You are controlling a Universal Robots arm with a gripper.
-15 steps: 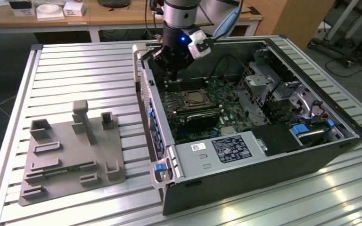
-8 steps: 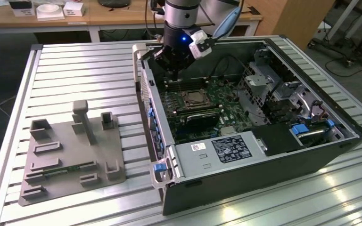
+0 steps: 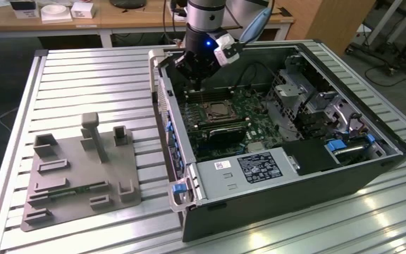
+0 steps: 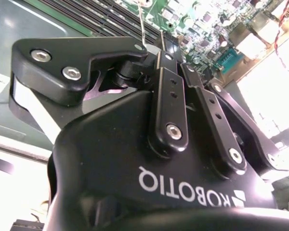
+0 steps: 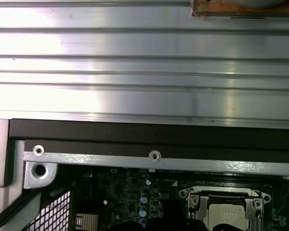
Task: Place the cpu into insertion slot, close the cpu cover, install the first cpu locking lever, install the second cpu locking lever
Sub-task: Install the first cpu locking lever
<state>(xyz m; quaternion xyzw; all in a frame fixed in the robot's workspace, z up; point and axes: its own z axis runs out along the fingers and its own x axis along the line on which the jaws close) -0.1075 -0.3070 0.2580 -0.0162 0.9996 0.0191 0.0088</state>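
Gripper (image 3: 195, 84) seen in the exterior view lowered into the open computer case (image 3: 274, 211), its tip over the far end of the green motherboard (image 3: 259, 124). Arm held nearly upright above it.

In the second wrist view the gripper (image 4: 151, 47) is seen drawn together, with the black fingers (image 4: 86, 57) meeting at the tip. A thin silver wire (image 4: 141, 26) is noted running out from the tip. Whether it is clamped cannot be told. Long black memory slots (image 4: 86, 14) are seen just beyond the fingertips.

The insertion slot (image 3: 204, 112) is placed just below the gripper tip and slightly toward the exterior view's right of it, near but not touching. The cpu (image 3: 219, 111) is seen lying inside it, silvery top up. In the first wrist view the cpu (image 5: 226, 211) is framed by the cpu cover (image 5: 226, 195), which appears laid flat over the socket. Full latching cannot be judged.

Grey box with white label (image 3: 249, 169) noted well apart from the gripper, at the near end of the case. Grey fixture plate (image 3: 76, 180) noted well apart toward the exterior view's left, on the ribbed aluminium table (image 3: 90, 79).
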